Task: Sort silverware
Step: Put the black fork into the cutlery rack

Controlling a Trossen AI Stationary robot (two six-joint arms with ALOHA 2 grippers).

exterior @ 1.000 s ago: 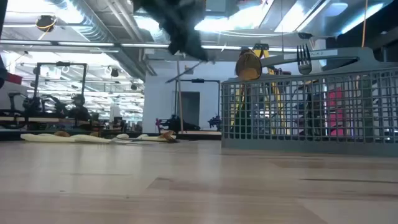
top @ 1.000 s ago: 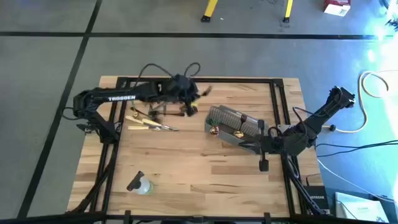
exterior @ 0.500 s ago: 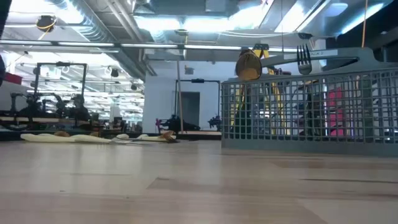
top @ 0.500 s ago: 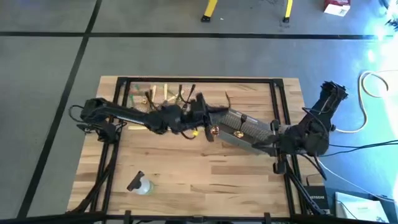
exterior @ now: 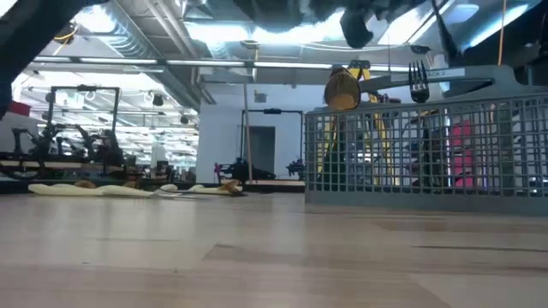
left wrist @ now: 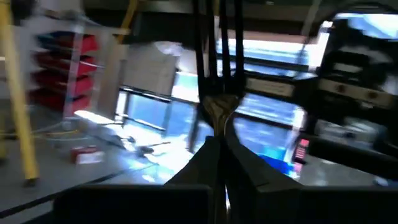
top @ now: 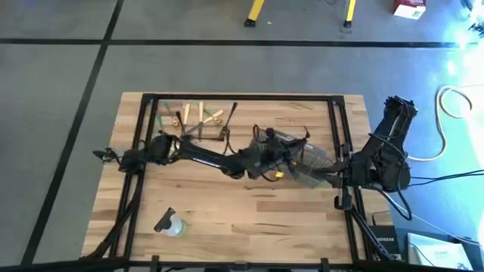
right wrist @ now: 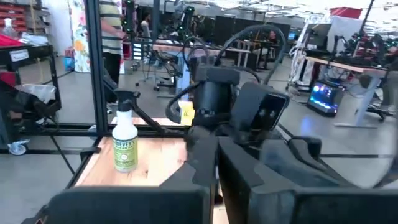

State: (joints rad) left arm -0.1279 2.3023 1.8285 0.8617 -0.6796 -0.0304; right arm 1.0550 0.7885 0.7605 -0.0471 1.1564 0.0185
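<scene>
The left tool (top: 274,153), clamped on a gold-coloured fork (left wrist: 217,56), had swung from the loose silverware (top: 198,115) over the basket (top: 316,160), seemingly ready to drop it.

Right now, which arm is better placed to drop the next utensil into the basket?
Left. The left gripper is beside the wire basket and shut on a gold-coloured fork. The right gripper waits at the table's right edge, empty.

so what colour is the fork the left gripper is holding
Gold-coloured fork, clearest in the left wrist view, pinched in the left gripper.
</scene>
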